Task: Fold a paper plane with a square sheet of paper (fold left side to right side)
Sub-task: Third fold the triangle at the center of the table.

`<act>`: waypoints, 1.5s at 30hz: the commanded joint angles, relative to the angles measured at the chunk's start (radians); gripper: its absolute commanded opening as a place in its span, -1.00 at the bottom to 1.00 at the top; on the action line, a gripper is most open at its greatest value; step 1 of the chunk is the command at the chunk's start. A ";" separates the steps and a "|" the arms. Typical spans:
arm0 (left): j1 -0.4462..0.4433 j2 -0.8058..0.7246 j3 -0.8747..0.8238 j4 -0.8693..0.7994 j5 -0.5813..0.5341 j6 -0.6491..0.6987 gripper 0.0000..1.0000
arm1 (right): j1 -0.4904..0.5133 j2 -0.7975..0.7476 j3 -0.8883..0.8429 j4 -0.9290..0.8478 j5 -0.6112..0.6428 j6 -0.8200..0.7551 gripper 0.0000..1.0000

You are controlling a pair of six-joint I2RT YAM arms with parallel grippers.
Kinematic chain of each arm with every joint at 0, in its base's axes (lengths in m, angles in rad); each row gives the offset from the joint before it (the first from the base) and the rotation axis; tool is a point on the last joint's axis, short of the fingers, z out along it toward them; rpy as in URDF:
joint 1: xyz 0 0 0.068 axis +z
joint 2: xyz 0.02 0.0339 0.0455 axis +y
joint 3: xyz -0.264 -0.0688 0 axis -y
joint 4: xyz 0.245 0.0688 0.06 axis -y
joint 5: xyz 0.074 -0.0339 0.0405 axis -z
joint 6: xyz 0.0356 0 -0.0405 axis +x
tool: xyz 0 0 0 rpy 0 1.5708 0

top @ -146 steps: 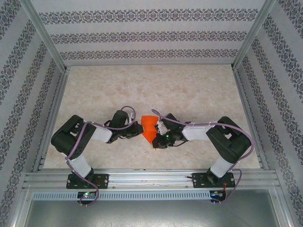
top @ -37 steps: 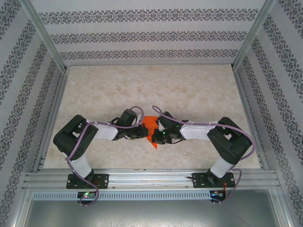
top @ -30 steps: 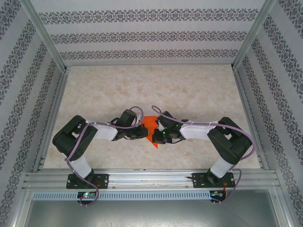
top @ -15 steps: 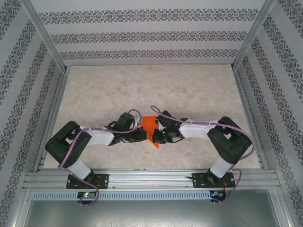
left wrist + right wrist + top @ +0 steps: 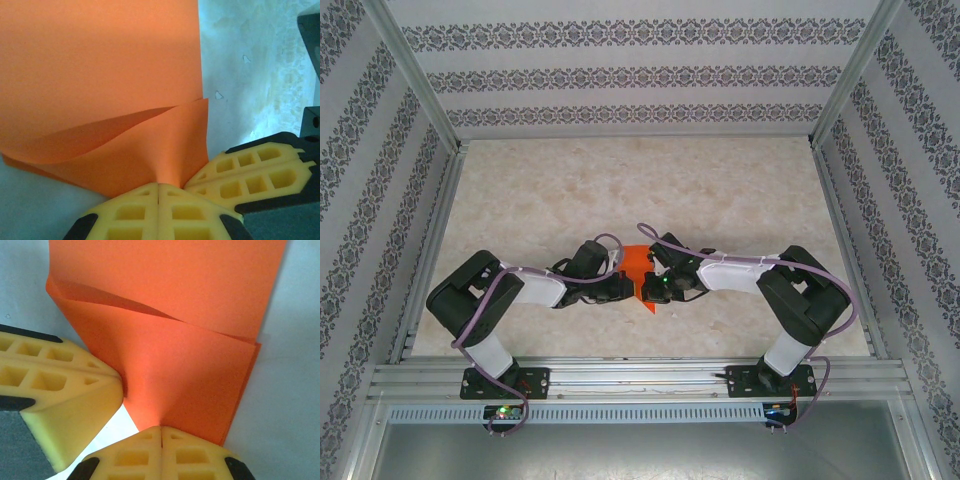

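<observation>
At top-view centre, one square sheet of paper point(image 5: 638, 260) lies partly folded on the table point(image 5: 720, 200) between two grippers. Left gripper point(image 5: 158, 186) and right gripper point(image 5: 161, 429) are both closed, each pinching the raised flap's edge at its wrist view's lower centre.

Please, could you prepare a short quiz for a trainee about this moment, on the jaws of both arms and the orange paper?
1. True or false: the left jaws stand open.
2. What do the left jaws and the right jaws both pinch? A) the orange paper B) a cable C) nothing
3. Fill in: seen from above, the paper lies ____ the two wrists.

Key: 1 false; 2 A; 3 between.
</observation>
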 commanded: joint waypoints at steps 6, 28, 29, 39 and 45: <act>-0.010 0.009 0.034 -0.090 -0.078 -0.011 -0.97 | 0.011 0.049 -0.018 -0.137 0.114 -0.028 -1.00; 0.133 0.002 0.051 -0.258 -0.160 0.051 -0.98 | 0.012 0.052 -0.022 -0.169 0.124 -0.040 -1.00; 0.142 -0.001 0.052 -0.268 -0.163 0.060 -0.98 | 0.012 0.052 -0.023 -0.169 0.124 -0.040 -1.00; 0.249 -0.018 0.043 -0.306 -0.167 0.132 -0.99 | 0.012 0.052 -0.020 -0.170 0.118 -0.039 -1.00; 0.237 -0.113 0.049 -0.321 -0.141 0.176 -1.00 | 0.012 0.049 -0.018 -0.166 0.116 -0.037 -1.00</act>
